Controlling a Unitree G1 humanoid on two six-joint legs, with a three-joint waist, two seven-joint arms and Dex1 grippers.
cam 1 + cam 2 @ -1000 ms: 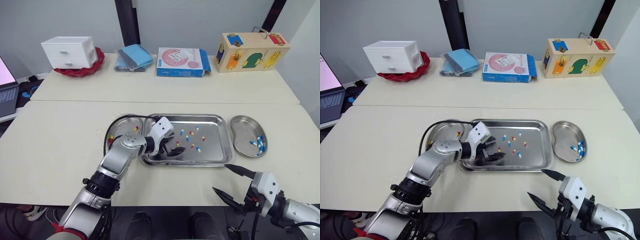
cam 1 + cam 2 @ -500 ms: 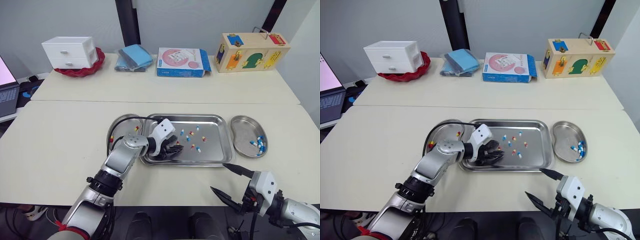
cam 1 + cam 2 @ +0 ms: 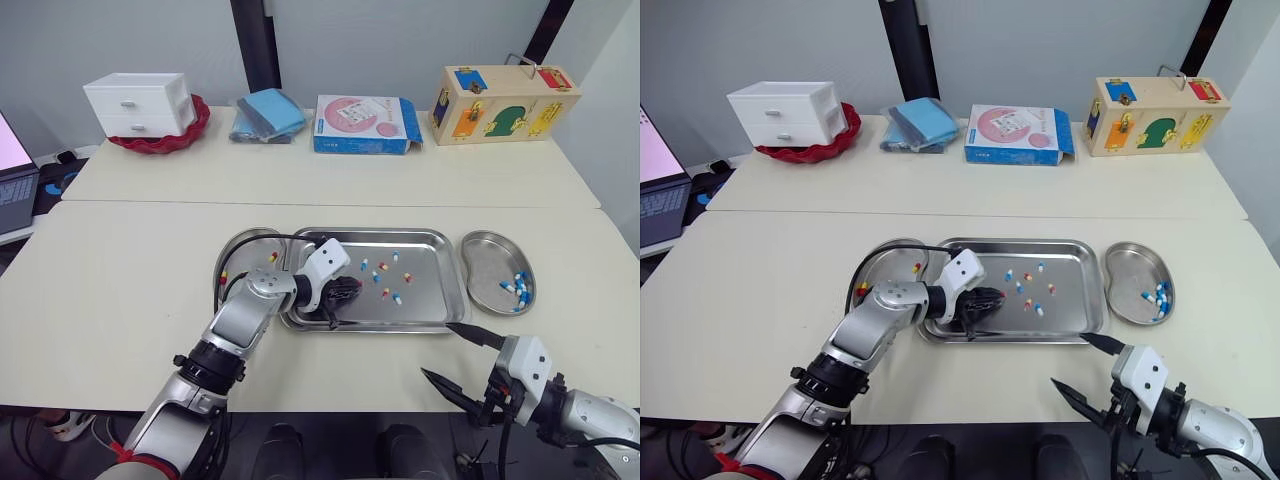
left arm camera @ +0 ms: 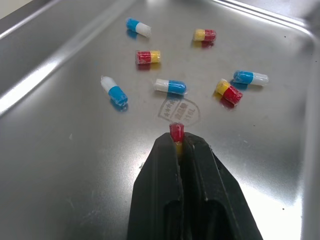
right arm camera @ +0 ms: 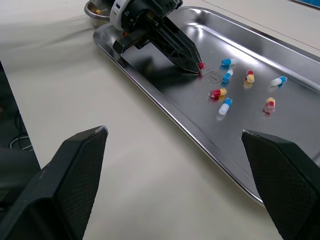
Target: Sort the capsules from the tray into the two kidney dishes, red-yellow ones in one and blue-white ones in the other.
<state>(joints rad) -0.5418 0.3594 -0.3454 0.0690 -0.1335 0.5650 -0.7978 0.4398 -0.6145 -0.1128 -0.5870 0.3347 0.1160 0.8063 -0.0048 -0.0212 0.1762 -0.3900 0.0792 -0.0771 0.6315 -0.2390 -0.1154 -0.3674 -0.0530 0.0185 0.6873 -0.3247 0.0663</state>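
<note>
Since a second ago the left end effector [image 4: 176, 141] has gone from spread fingers to clenched, and it now pinches one red-yellow capsule [image 4: 176, 133] between its tips, red end poking out past them. It sits low over the left part of the tray [image 3: 432, 312], tips close to the stamped mark on the tray floor; I cannot tell whether the capsule touches the metal. Seven loose capsules [image 4: 170, 86] lie scattered just beyond the tips, four blue-white and three red-yellow, none touching another. On my head camera the left kidney dish [image 3: 243, 248] lies just beside the tray's left end with a few red-yellow capsules [image 3: 272, 257] in it, and the right kidney dish [image 3: 484, 262] lies just beside the tray's right end holding a cluster of blue-white capsules [image 3: 517, 288]. Meanwhile the right end effector [image 3: 438, 350] has stayed at the near edge of the counter [image 3: 130, 270], fingers spread wide, gripping nothing.
</note>
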